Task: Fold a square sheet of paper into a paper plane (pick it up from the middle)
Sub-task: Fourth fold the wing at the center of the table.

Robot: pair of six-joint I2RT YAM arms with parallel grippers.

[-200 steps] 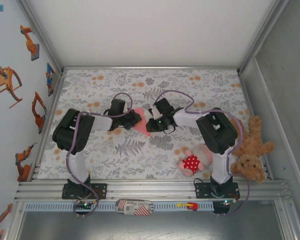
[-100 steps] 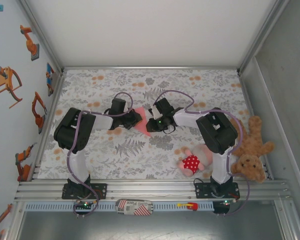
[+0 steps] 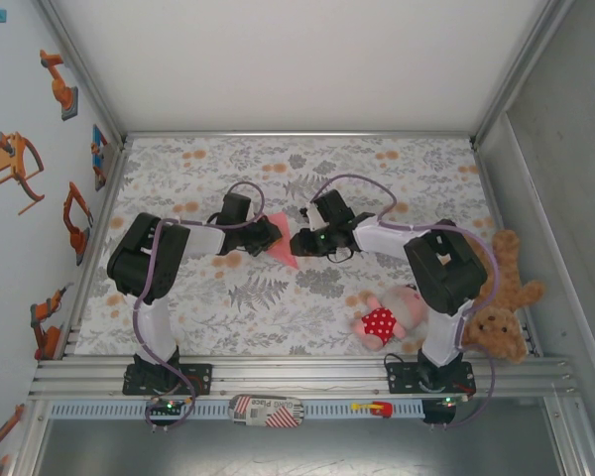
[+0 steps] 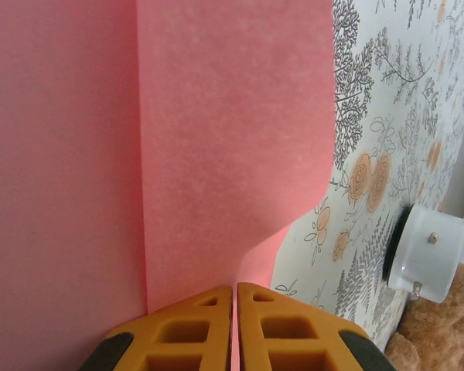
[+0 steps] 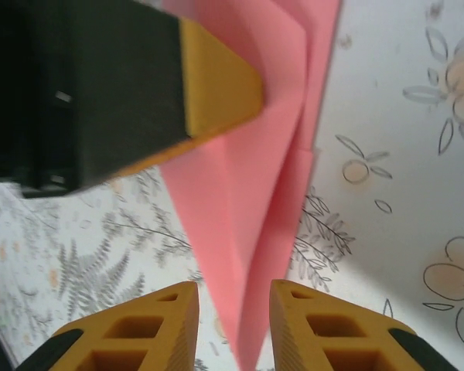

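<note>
A: Left gripper (image 4: 234, 290) pinches the paper plane (image 4: 216, 139) tightly at mid-table; both arms bend inward toward each other.
B: And the right gripper (image 5: 233, 297)?
A: Its jaws stand apart around the plane's tip, over the floral tablecloth (image 3: 377, 169). A white back wall (image 3: 297, 59) is behind.

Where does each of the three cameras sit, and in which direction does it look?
Top external: above and behind the arms, looking down on the table; both arms show.
Left wrist: looks along the left gripper, shut on the folded pink paper.
Right wrist: looking past the open right gripper at that paper's tip.
Both wrist views share the paper.
</note>
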